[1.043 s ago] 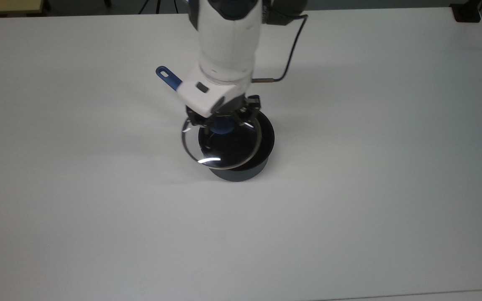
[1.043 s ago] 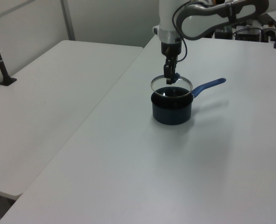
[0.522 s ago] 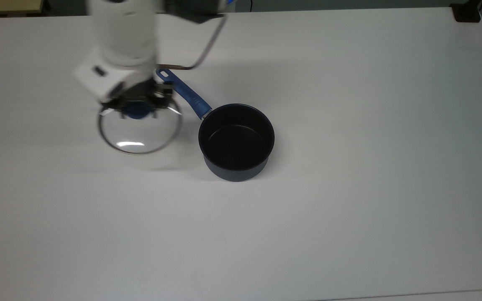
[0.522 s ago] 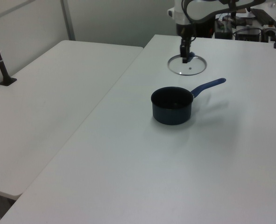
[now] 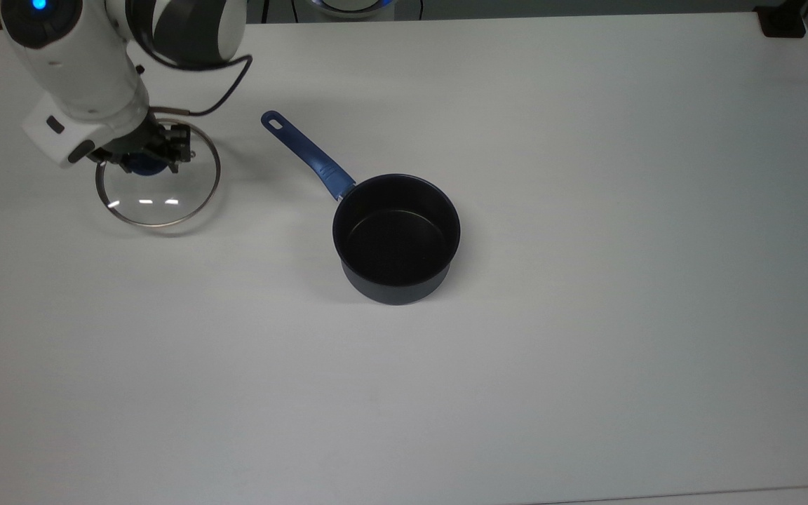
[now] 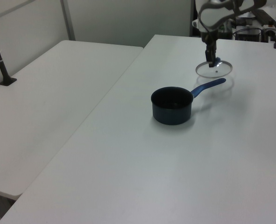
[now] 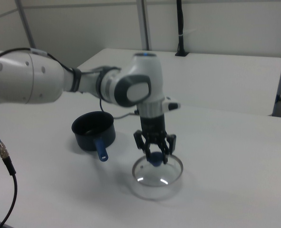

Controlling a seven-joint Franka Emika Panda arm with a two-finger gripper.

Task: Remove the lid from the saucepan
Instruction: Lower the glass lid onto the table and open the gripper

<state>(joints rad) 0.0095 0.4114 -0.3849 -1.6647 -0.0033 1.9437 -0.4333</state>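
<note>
Lid (image 5: 158,191) is already off the saucepan (image 5: 396,238); I see it well apart from the pot, out past the end of the blue handle (image 5: 308,156), toward the top view's left. My gripper (image 5: 143,160) is closed on the blue knob (image 7: 154,159) at the centre of the glass. In the right view the lid seems to hang level just above the desk (image 5: 586,351), with its shadow close under it, but I cannot tell for sure if the rim already touches.

The step now, as I judge it, is to set the lid down. I would go down slowly and keep the disc level, so the metal rim meets the desk all around at once. Only when it rests I would open the fingers, then rise straight up so the knob is not dragged sideways. Glass may slide or ring if I release it too high.

Around the lid the desk gives room on every side. The handle is the nearest thing, and the arm's black cable (image 5: 225,91) loops beside the rim.
</note>
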